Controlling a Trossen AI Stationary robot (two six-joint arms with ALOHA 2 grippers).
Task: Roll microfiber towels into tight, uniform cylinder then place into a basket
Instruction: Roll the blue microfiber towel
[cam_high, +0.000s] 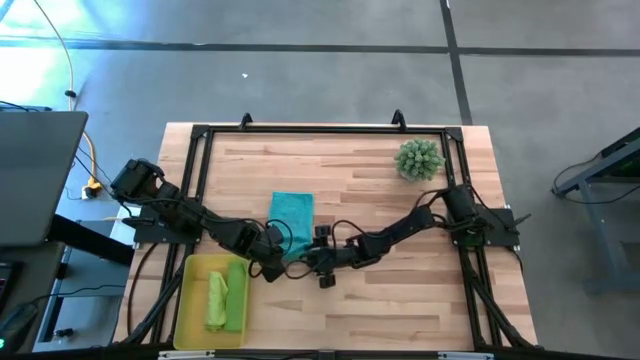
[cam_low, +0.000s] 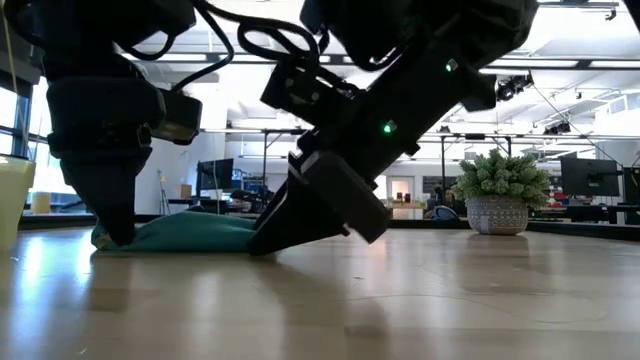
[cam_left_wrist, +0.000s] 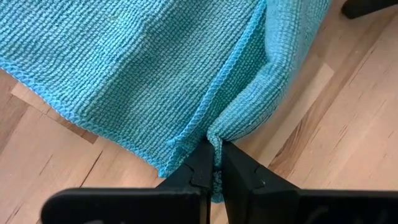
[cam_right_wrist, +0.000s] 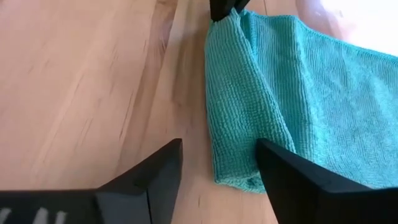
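Teal towel (cam_high: 292, 213) lies mid-table, its near edge folded over, while two lime rolls (cam_high: 226, 298) already sit in the yellow basket (cam_high: 188, 300). Left gripper (cam_left_wrist: 214, 163) pinches one corner; right gripper (cam_right_wrist: 219, 163) stands spread beside the other, needing to close before rolling begins.

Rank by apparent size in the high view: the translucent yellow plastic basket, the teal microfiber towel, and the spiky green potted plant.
1. Translucent yellow plastic basket, largest.
2. Teal microfiber towel, though the arms cover part of its near end.
3. Spiky green potted plant, smallest.
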